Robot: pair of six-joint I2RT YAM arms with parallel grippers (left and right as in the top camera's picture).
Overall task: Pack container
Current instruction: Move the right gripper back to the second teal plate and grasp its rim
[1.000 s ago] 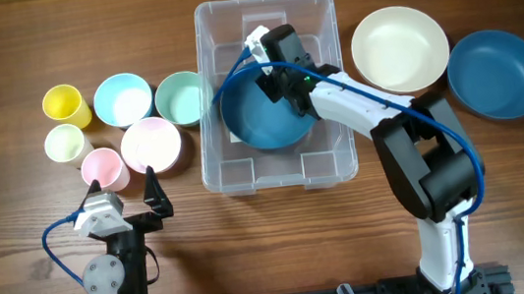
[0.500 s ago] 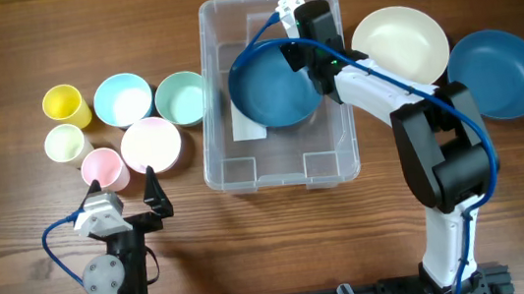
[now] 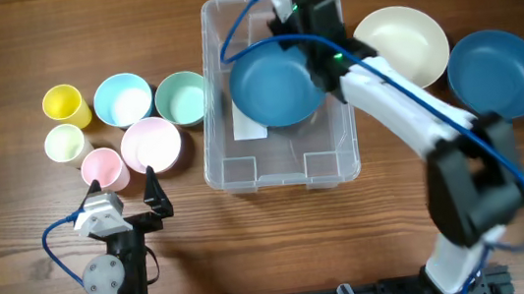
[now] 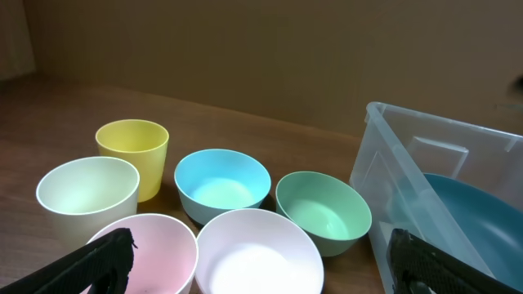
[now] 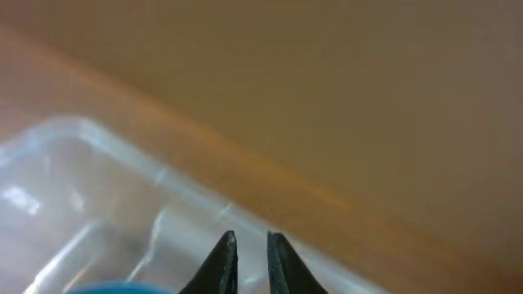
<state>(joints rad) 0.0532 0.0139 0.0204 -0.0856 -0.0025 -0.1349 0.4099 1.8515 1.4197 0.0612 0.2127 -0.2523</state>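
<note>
Grip narrowed to a slit

Right gripper [image 5: 252, 245] shows only a slit between its tips; whether it pinches the dark blue bowl [image 3: 275, 86] just beside it, I cannot tell. That bowl lies within the container [image 3: 279, 170] at mid-table. Left gripper [image 4: 261, 261] gapes wide at the near left, facing pastel bowls [image 4: 222, 184].

Robotics lab — wooden table [image 3: 21, 293], coloured bowls [image 3: 150, 145]

right arm [image 3: 391, 103]: white links, black joints | blue cable [image 3: 232, 29] | fingers [image 5: 221, 261]: black
</note>
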